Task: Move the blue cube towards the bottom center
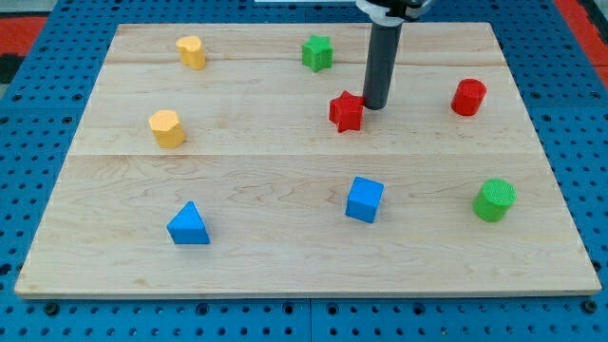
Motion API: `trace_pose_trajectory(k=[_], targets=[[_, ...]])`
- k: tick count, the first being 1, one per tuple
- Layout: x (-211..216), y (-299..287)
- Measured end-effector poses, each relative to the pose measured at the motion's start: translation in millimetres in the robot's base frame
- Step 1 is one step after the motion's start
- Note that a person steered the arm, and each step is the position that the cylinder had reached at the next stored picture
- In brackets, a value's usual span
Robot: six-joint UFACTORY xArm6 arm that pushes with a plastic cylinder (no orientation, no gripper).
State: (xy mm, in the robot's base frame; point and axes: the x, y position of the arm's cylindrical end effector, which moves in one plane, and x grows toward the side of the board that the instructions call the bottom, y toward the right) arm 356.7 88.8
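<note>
My tip (pixel 374 105) is resting just right of the red star (pixel 348 111), far from the blue cube (pixel 365 199). No hand is showing. The push is not yet begun

My arm enters at the view's top, right of centre, where only a pale collar (pixel 388 11) shows. From it my straight dark rod (pixel 382 62) descends nearly upright. My tip (pixel 375 105) stands on the tabletop in the upper half of the view.
</note>
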Motion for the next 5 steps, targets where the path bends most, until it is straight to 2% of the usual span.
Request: trace_pose_trajectory(k=[1, 2, 3, 4, 5], targets=[[16.8, 0.0], [60.7, -16.2], [109.7, 0.8], [138.6, -3.5], [165.2, -36.4]])
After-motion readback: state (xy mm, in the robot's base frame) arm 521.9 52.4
